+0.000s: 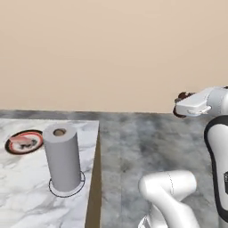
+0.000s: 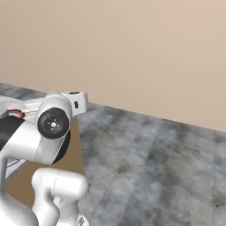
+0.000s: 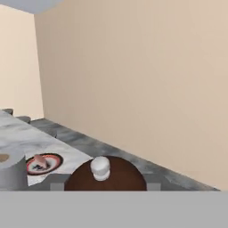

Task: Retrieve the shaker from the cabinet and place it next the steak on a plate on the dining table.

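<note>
My gripper (image 1: 180, 106) hangs in the air above the floor, right of the dining table (image 1: 18, 191), and is shut on the shaker (image 1: 182, 95). In the hand view the shaker (image 3: 111, 177) is a dark reddish-brown round body with a pale knob, held between the fingertips (image 3: 55, 181) of the gripper (image 3: 105, 180). The plate (image 1: 26, 147), pale-centred with a red-orange ring and a dark rim, lies on the table's far left with the pinkish steak (image 1: 18, 139) on it. The hand view shows the plate (image 3: 53, 165) and steak (image 3: 39, 159) ahead to the left. No cabinet is in view.
A tall grey paper-towel roll (image 1: 62, 158) stands near the table's right edge, between the plate and my gripper; the roll (image 3: 9, 171) also shows at the hand view's left. Grey stone floor (image 1: 142, 142) runs to a bare beige wall (image 1: 111, 53).
</note>
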You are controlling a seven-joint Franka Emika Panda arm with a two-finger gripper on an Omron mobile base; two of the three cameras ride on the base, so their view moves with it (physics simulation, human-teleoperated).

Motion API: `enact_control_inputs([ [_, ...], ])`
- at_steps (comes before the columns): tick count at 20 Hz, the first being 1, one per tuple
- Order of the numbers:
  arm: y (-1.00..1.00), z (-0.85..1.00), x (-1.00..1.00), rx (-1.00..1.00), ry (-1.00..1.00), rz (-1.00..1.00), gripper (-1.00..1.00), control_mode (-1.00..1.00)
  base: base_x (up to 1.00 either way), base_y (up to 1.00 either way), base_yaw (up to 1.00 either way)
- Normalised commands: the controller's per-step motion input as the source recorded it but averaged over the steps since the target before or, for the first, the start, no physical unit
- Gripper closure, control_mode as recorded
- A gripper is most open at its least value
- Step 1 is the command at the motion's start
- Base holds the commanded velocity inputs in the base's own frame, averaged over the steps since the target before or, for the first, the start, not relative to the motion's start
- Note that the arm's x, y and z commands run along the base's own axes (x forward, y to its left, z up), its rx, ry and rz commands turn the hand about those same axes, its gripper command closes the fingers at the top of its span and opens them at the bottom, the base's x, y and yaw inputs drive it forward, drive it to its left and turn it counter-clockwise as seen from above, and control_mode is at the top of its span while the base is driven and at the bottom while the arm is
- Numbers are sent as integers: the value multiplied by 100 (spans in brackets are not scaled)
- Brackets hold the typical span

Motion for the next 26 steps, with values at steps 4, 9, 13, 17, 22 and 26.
enact_control_inputs([
  [4,0,0,0,0,0,0,100,100,100,-61,48],
  [9,0,0,0,0,0,0,100,100,100,-80,39],
  [13,0,0,0,0,0,0,100,100,100,-89,39],
  [17,0,0,0,0,0,0,100,100,100,-66,43],
  [22,0,0,0,0,0,0,100,100,100,-40,55],
  [26,0,0,0,0,0,0,100,100,100,-31,62],
])
